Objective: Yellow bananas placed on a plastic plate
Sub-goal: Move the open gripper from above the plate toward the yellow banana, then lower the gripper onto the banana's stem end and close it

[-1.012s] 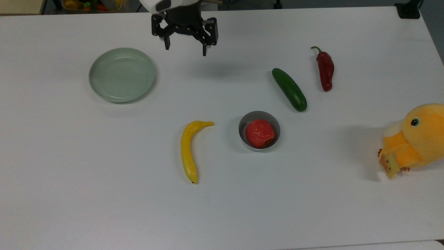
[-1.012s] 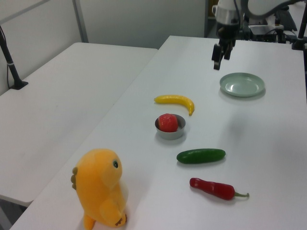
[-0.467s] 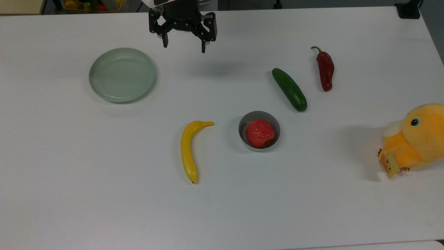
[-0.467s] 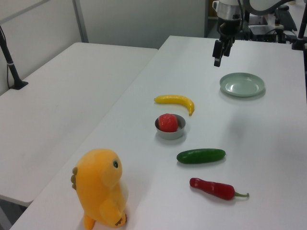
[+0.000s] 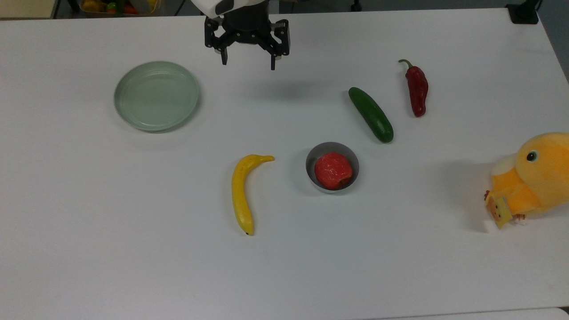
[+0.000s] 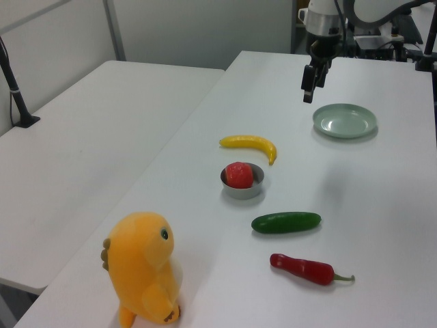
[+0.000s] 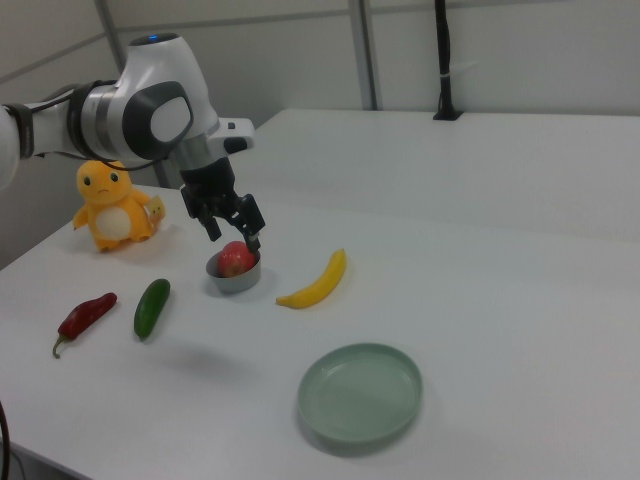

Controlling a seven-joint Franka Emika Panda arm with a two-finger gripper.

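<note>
The end effector [image 5: 248, 62] hangs above the white bench [image 5: 89, 249] with its two black fingers [image 5: 224, 57] spread wide and nothing between them. In the top view it sits near the far edge of the bench, to the upper right of the plastic plate [image 5: 156, 96] and well apart from the fruit below. In the left view the end effector [image 6: 308, 87] is up off the surface, just to the left view's left of the plate [image 6: 345, 120]. In the right view it [image 7: 232, 230] hangs from the white arm [image 7: 150, 110], in front of the bowl as that camera looks.

The plate is pale green, round and shallow, and nothing lies in it; in the right view it [image 7: 361, 393] is nearest the camera.

The yellow banana lies flat on the bench, well apart from the plate, down and to the right of it in the top view. The curved fruit runs roughly up and down the top view, with its dark tip at the lower end. In the left view it [image 6: 250, 143] lies between the plate and the bowl; in the right view it [image 7: 318, 281] is just right of the bowl.

Just beside the banana, on the top view's right, stands a grey metal bowl [image 5: 316, 153] holding a red fruit [image 5: 333, 170]. Further right lie a dark-green cucumber [image 5: 370, 114] and a red chilli pepper [image 5: 417, 90], near each other but not touching. At the top view's right edge stands an orange plush toy [image 5: 532, 180].
</note>
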